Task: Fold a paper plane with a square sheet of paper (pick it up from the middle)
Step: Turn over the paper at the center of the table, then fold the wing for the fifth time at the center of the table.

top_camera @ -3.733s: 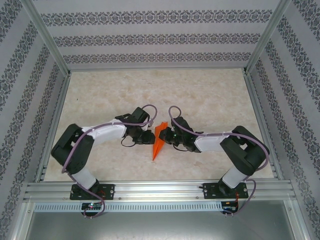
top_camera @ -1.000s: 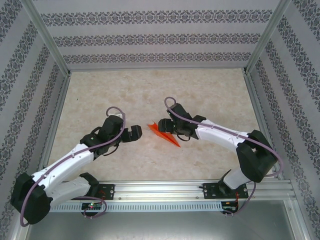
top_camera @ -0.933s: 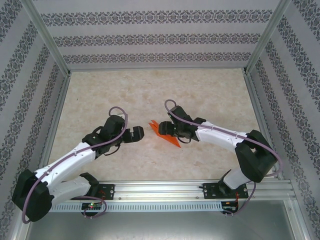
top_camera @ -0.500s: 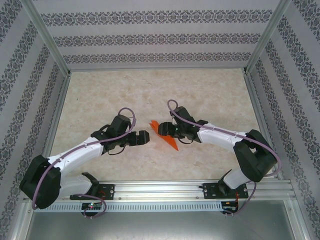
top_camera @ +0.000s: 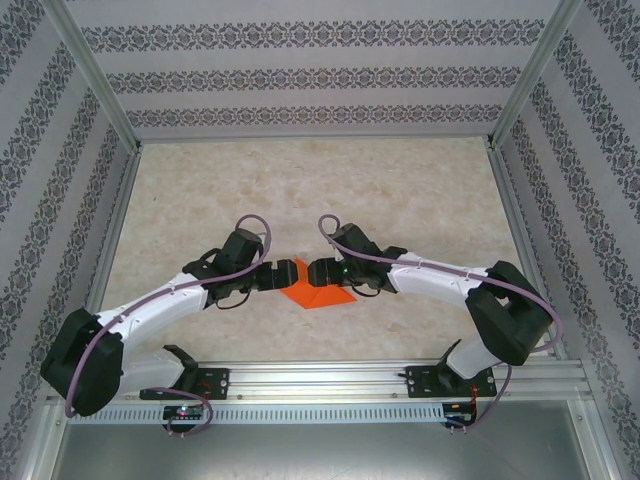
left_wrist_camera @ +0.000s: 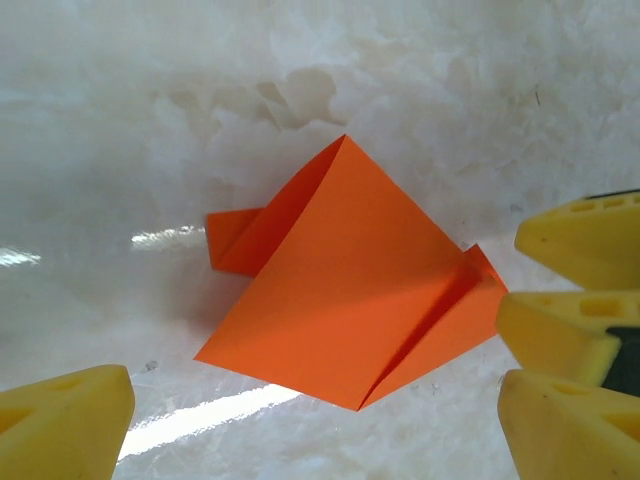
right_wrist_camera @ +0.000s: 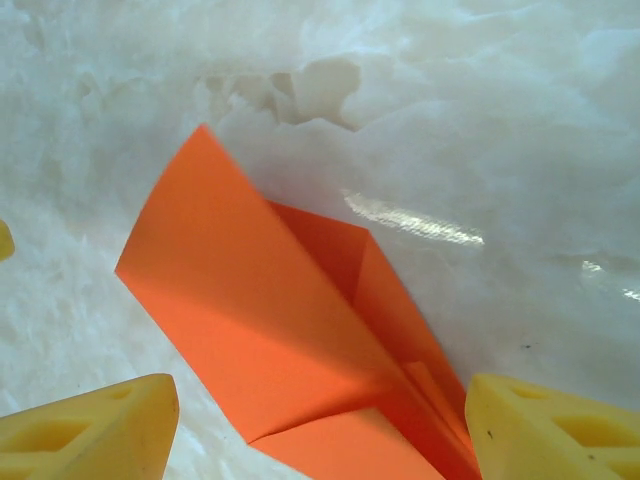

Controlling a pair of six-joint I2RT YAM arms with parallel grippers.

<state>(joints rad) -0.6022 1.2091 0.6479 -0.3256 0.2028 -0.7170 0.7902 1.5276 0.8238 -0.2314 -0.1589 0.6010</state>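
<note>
Two sets of jaws spread, flanking paper plane [top_camera: 313, 293], marble tabletop [top_camera: 300, 190].

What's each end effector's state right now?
Left end effector: open, holding nothing.
Right end effector: open, bright orange paper plane between its fingers, ungripped.

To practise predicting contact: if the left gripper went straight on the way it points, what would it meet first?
Probably the orange paper plane, just ahead of the left gripper's open fingers; depth is uncertain.

The small bright orange folded paper plane [left_wrist_camera: 340, 300] looks matt and sharply creased; the pale marble-patterned table [left_wrist_camera: 150, 100] is smooth and glossy, catching glare.
</note>
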